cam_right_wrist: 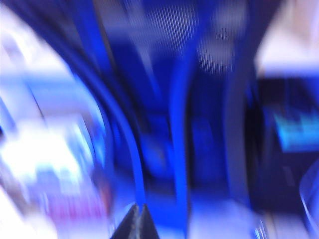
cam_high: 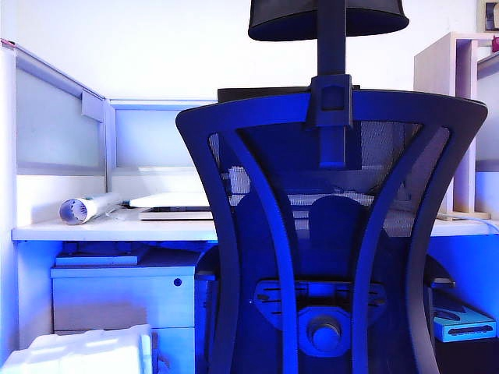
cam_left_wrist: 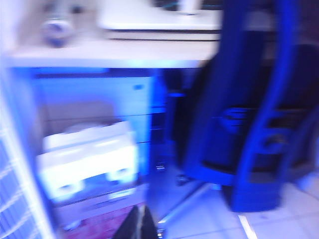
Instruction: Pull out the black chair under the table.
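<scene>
Black mesh chair, blue-tinted, hourglass plastic frame, centre post up to a mesh headrest. It sits pushed in against the white table, back facing the camera. Left gripper: tips together, empty, low in front of the drawer cabinet. Right gripper: tips together, empty, just short of the chair frame; view blurred.

black chair – 1 | table – 1 | drawer cabinet – 1 | tool: left, right – 2
</scene>
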Tool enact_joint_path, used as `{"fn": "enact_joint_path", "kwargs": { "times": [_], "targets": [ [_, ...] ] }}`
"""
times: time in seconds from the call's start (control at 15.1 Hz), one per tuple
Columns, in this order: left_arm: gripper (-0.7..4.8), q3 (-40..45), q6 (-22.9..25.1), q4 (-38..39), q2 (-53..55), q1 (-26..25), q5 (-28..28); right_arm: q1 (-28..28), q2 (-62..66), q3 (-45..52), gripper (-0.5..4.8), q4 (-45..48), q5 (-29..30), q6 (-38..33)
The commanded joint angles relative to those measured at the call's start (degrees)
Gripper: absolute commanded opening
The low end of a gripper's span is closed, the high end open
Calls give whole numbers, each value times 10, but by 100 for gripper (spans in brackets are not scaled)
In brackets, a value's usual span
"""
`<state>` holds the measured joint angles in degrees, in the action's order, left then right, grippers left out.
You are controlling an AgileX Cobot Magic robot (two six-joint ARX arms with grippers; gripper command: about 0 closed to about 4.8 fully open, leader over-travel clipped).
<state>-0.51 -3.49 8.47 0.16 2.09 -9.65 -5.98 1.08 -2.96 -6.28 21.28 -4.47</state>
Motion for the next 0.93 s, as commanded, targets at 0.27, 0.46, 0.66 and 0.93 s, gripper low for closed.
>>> {"fn": "enact_joint_path", "kwargs": {
  "times": [0.27, 0.46, 0.66, 0.93],
  "targets": [
    [-5, 0, -2, -48, 0, 0, -141, 0, 4, -56, 288, 79, 35, -149],
    [-5, 0, -14, -105, 0, 0, -173, 0, 27, -128, 365, 78, 42, -150],
    [-5, 0, -45, -125, 0, 0, -186, 0, 144, -220, 442, 79, 62, -150],
    [-5, 0, -45, -125, 0, 0, -189, 23, 313, -315, 479, 144, 110, -150]
  ]
}}
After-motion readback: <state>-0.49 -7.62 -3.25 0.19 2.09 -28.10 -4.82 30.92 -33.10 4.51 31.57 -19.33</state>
